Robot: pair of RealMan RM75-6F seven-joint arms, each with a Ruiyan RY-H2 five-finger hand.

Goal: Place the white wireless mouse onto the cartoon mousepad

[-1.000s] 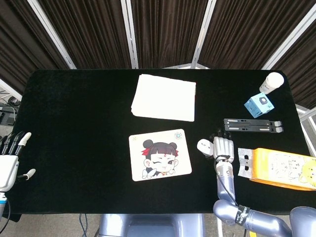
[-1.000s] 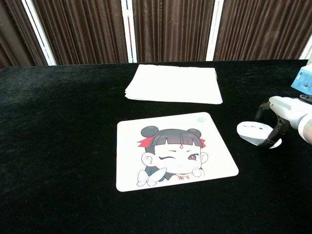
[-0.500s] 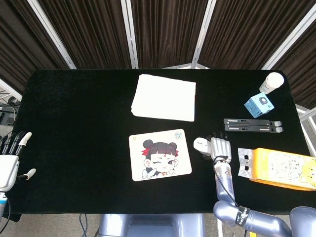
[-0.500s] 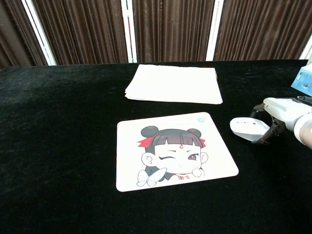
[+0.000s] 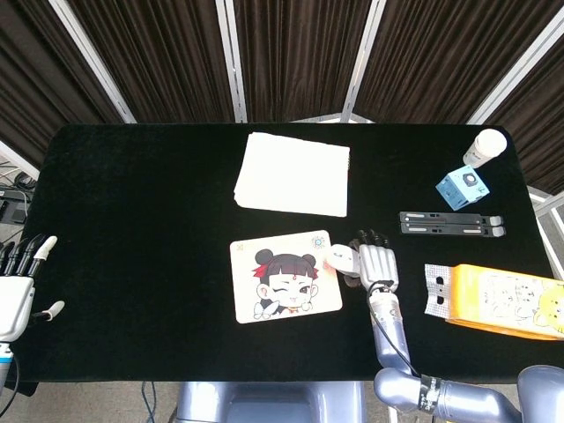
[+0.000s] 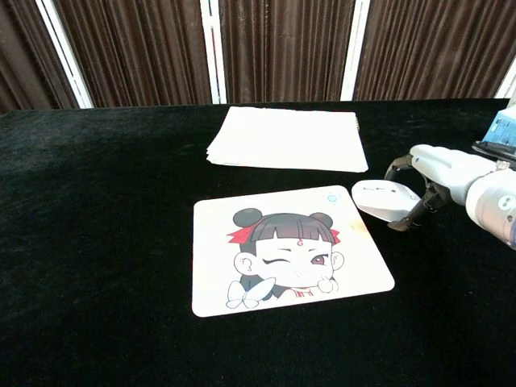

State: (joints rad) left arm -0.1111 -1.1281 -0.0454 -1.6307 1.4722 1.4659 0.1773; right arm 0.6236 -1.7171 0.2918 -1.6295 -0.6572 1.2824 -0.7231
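We held the white mouse (image 6: 385, 198) in our right hand (image 6: 439, 173), fingers curled around it. Within the last second it had travelled from the bare tabletop (image 5: 141, 203) well right of the mousepad (image 5: 285, 276) to the pad's right edge, where its nose just overlapped the upper right corner; whether it was lifted clear we could not tell. Most of the transfer seemed done, with a short move inward and a release remaining. Our left hand (image 5: 19, 291) hung open off the table's left edge.
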